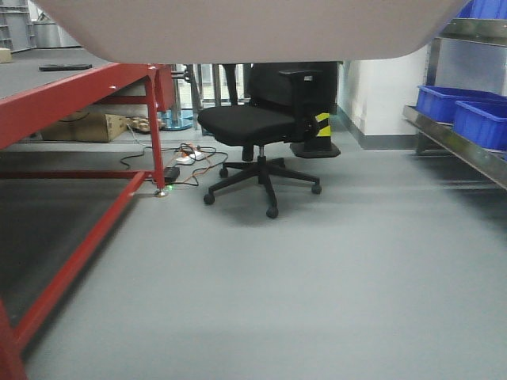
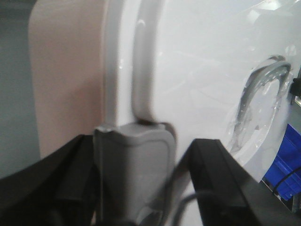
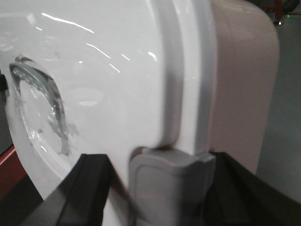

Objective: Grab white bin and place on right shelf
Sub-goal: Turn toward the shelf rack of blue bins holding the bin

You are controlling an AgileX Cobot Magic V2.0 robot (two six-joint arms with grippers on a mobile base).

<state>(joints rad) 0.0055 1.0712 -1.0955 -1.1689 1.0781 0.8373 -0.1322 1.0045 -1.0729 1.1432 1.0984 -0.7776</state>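
White bin: one, held aloft, only the underside visible, cut off by the top edge. Left gripper and right gripper: each clenched on a grey latch of the bin, blurred. Right shelf: partly cropped. Blue bins: at least four. Chair: one.

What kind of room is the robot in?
Likely a workshop or lab storeroom: a steel shelf holding blue bins, a red-framed table, and an office chair on a plain grey floor.
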